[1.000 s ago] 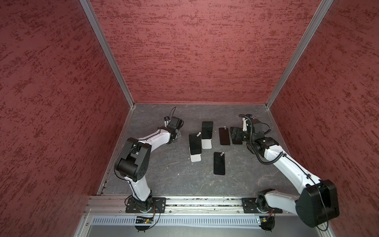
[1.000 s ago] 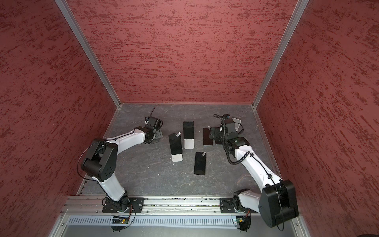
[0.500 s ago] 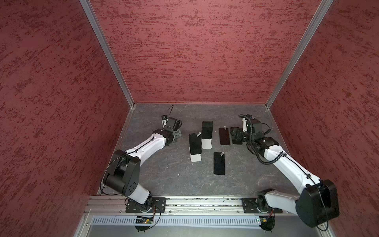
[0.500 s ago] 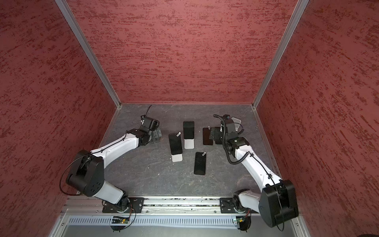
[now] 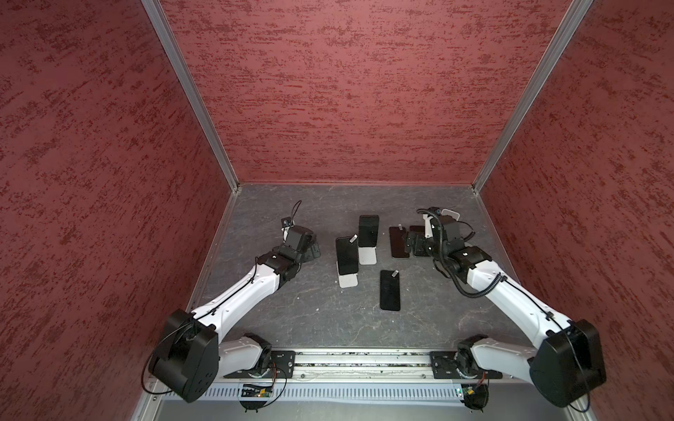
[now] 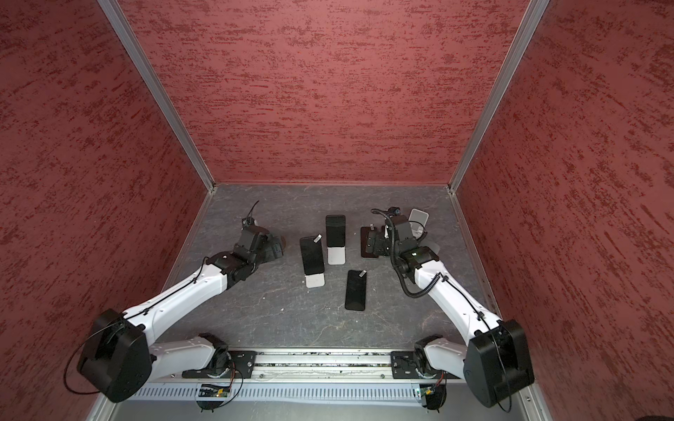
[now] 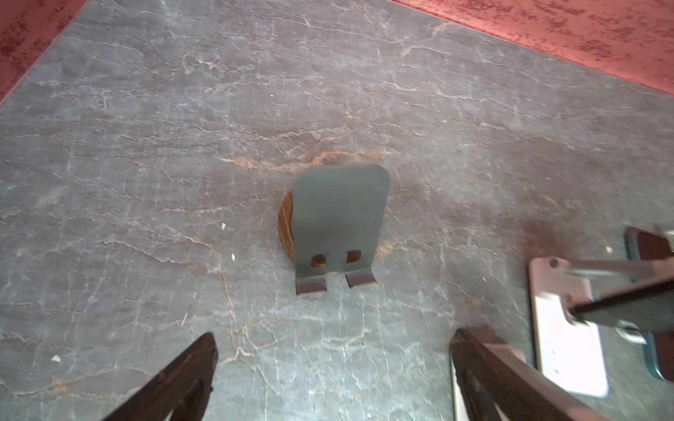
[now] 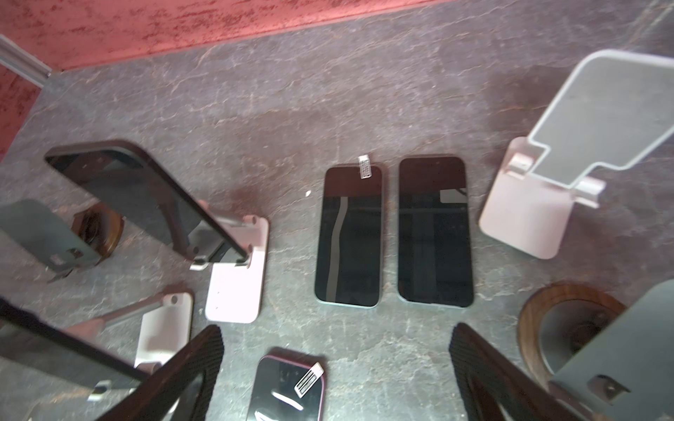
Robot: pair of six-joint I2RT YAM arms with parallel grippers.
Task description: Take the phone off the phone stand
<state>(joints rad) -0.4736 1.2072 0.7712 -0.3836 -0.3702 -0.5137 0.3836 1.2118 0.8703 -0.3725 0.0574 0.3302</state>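
**Both pincers wide open, two phones up on their stands**

We see the left gripper [image 7: 333,335] spread wide and empty, facing a bare grey stand [image 7: 339,218] on a wooden disc. Over to the right gripper [image 8: 335,330]: released too, with nothing between its fingers. It hangs above a tabbed flat phone [image 8: 348,233] and a plain flat phone [image 8: 434,229], side by side on the grey table [image 5: 291,320].

And our target? Mid-table in a top view, the far phone [image 5: 368,229] leans on its white stand [image 5: 367,257]. Just beside it, the near phone [image 5: 346,255] leans on a second white stand [image 5: 348,280]. An empty white stand [image 8: 521,218] sits beside the plain flat phone.
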